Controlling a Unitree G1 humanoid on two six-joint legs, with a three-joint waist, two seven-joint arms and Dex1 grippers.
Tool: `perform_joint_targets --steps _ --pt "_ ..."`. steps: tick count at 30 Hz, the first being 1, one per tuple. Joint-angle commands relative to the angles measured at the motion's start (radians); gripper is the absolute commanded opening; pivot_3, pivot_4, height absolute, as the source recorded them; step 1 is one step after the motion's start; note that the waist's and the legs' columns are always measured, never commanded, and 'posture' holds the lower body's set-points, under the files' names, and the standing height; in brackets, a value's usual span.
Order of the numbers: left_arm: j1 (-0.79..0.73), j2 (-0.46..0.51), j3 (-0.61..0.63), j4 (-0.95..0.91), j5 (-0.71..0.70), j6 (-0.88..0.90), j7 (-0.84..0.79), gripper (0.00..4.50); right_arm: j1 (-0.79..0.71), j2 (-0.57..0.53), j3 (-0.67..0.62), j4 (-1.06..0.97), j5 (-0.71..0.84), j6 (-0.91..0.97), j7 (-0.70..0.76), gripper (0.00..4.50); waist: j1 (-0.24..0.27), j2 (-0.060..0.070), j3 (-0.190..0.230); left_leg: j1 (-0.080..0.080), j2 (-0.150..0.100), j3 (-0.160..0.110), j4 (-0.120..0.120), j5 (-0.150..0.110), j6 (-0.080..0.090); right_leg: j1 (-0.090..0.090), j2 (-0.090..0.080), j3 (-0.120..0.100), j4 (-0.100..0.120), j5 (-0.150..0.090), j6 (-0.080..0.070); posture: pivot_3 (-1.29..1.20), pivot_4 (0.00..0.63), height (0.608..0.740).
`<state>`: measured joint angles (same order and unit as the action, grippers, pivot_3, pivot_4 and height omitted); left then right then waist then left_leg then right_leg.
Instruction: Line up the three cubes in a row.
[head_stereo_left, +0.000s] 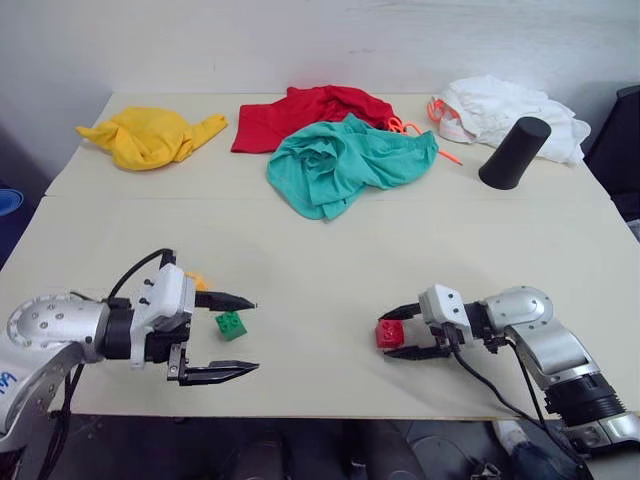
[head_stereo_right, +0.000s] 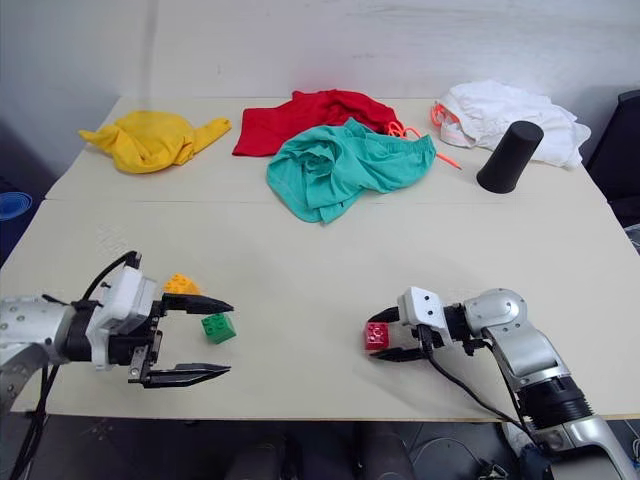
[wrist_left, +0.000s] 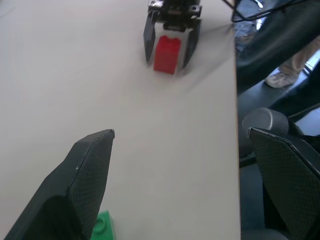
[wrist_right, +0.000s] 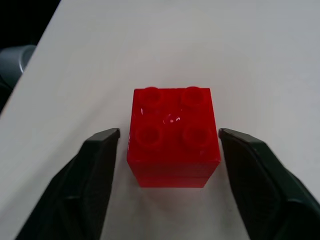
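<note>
Worktop (head_stereo_left: 320, 250): pale, carrying all three bricks toward the near edge, cloths along the far side.
Red cube (wrist_right: 173, 136): near right, standing studs up on the worktop, between the fingers of the right hand with a narrow gap on each side.
Right hand (head_stereo_left: 400, 331): near right, pointing left, fingers parted around the red cube, not clamped on it.
Green cube (head_stereo_right: 218, 327): near left, resting on the worktop, below the spread fingers of the left hand, touching neither.
Orange-yellow cube (head_stereo_right: 181, 284): near left, just beyond the far finger of the left hand, a little farther than the green cube.
Left hand (head_stereo_right: 205, 338): near left, pointing right, fingers wide apart, holding nothing.
Row: green and orange-yellow cubes close together, red cube well apart to the right.
Far side: yellow cloth (head_stereo_left: 150, 136) left, red cloth (head_stereo_left: 310, 112) and teal cloth (head_stereo_left: 345, 162) centre, white cloth (head_stereo_left: 505, 115) and black cone-shaped cup (head_stereo_left: 514, 152) right.
</note>
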<state>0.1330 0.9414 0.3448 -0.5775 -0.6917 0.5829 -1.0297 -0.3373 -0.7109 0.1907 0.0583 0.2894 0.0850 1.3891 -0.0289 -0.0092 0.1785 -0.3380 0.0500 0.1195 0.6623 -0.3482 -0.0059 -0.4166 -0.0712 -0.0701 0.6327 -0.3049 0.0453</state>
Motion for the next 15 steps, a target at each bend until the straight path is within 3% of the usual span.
perform_joint_targets --steps 1,7,15 --pt "0.117 -0.061 0.149 -0.023 0.017 -0.018 0.056 4.50 -0.013 -0.052 -0.076 -0.114 0.099 0.092 0.017 4.46 0.001 0.000 0.000 0.000 0.000 0.000 0.000 0.000 0.000 0.000 0.000 0.000 0.000 0.000 0.000 0.00 0.150 0.740" --pt "0.280 -0.191 0.237 -0.040 0.103 -0.098 0.145 4.50 -0.037 -0.128 -0.181 -0.255 0.267 0.293 0.012 4.49 0.004 0.000 0.000 0.000 0.000 -0.002 0.000 -0.004 0.005 0.001 -0.002 -0.001 -0.001 0.000 0.000 0.00 0.150 0.740" --pt "0.157 -0.244 0.058 0.069 0.243 -0.187 0.228 4.50 -0.155 -0.143 -0.211 -0.325 0.356 0.429 -0.022 4.49 0.004 0.000 0.000 0.000 -0.001 -0.003 0.000 -0.006 0.005 0.002 -0.003 -0.003 -0.002 0.000 0.000 0.00 0.150 0.740"
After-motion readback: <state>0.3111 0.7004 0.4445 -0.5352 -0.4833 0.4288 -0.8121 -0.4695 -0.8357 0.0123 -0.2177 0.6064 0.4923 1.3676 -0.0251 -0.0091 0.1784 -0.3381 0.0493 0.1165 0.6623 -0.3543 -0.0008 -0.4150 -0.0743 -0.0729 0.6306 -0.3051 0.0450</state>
